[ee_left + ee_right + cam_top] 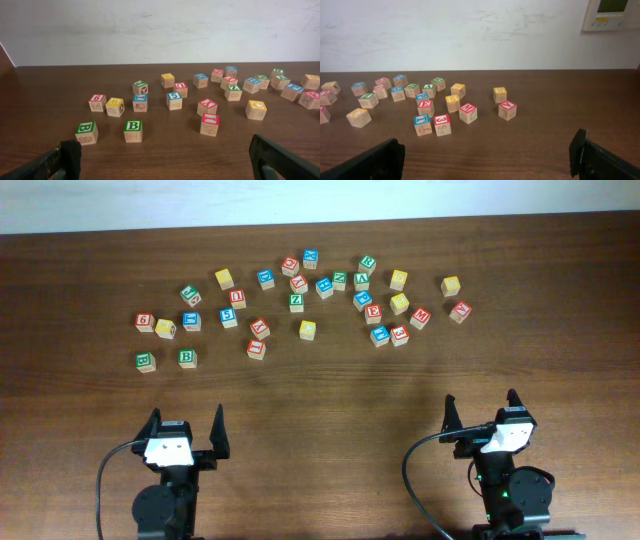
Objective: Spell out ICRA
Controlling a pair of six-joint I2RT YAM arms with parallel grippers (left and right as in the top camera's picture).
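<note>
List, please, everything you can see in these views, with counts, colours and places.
Red blocks: about ten, red-topped wood, scattered on the far half.
Blue blocks: about seven, blue-topped, mixed among them.
Green blocks: about seven, green-topped, two nearest the left arm.
Yellow blocks: about six, yellow-topped, spread through the group.
Table: one, dark brown wood.
Wall: one, white, behind the far edge.
Wall panel: one, pale, upper right on the wall.
Cables: two, black, beside the arm bases.
Left arm: one, black, near edge.
Left fingers: two, black, open, empty.
Right arm: one, black, near edge.
Right fingers: two, black, open, empty.
</note>
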